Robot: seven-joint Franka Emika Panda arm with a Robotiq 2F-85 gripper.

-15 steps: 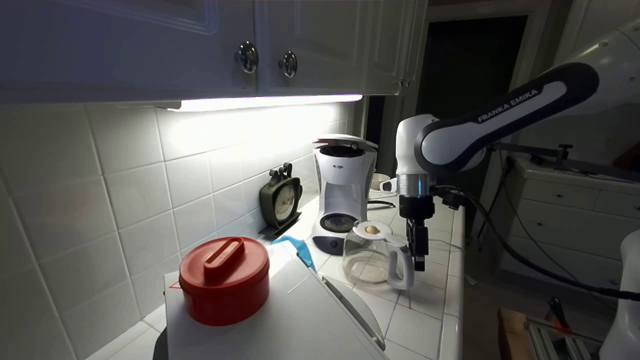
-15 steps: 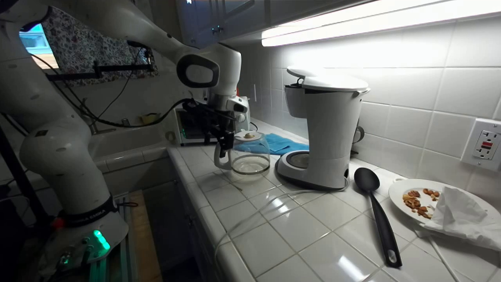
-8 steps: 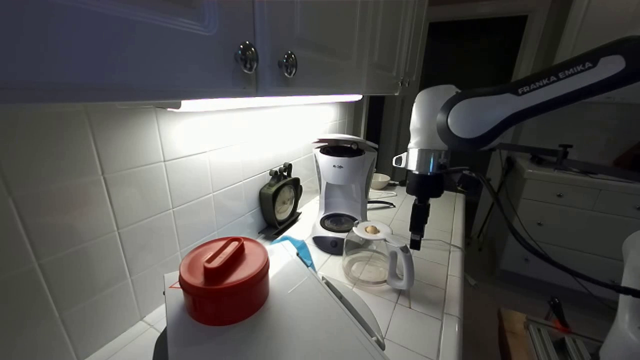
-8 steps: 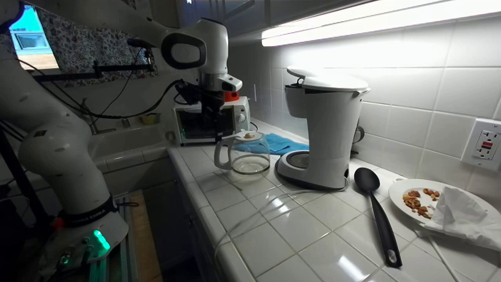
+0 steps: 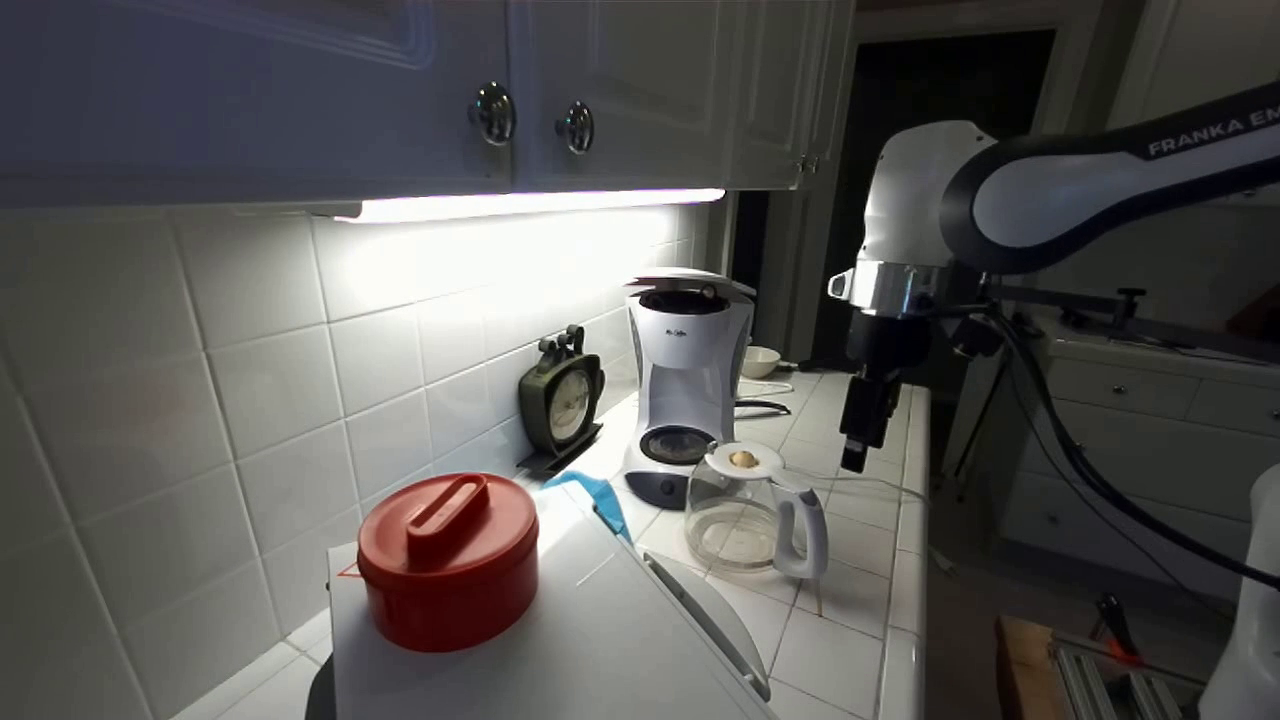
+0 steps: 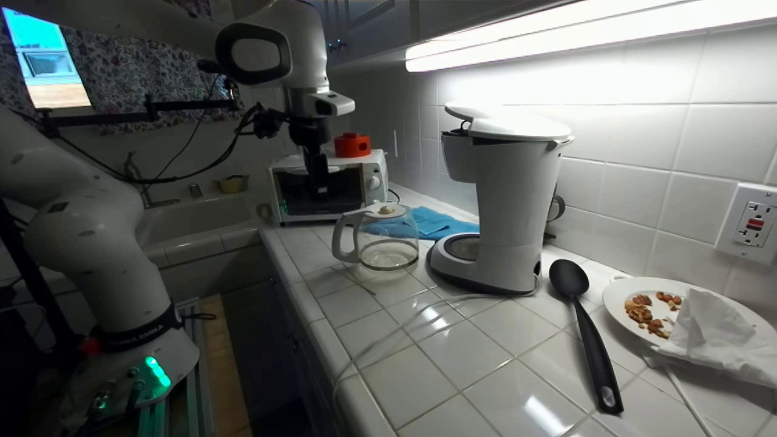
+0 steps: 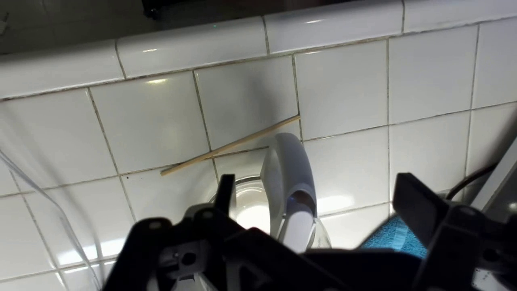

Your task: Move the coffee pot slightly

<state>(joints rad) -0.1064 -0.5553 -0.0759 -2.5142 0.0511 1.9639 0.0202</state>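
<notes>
The coffee pot, a clear glass carafe with a white lid and handle, stands upright on the tiled counter in both exterior views [image 5: 733, 512] [image 6: 388, 246]. It is in front of the white coffee machine [image 5: 685, 345] [image 6: 510, 200]. Its handle points toward the counter's front edge. My gripper [image 5: 855, 455] [image 6: 320, 191] hangs above the counter, higher than the handle and apart from it. In the wrist view my gripper [image 7: 319, 190] has its fingers wide apart. The pot's handle [image 7: 288, 173] shows below and between them; much of the glass is hidden by the gripper.
A white toaster oven [image 6: 331, 182] with a red lidded pot [image 5: 450, 565] on top stands beyond the carafe. A blue cloth [image 6: 437, 223], a black ladle [image 6: 586, 328] and a plate of nuts [image 6: 625, 306] lie on the counter. A thin wooden stick [image 7: 230, 145] lies near the handle.
My gripper was down at the pot's handle one second ago. It has since risen and moved away from the handle. The pot has not visibly moved.
</notes>
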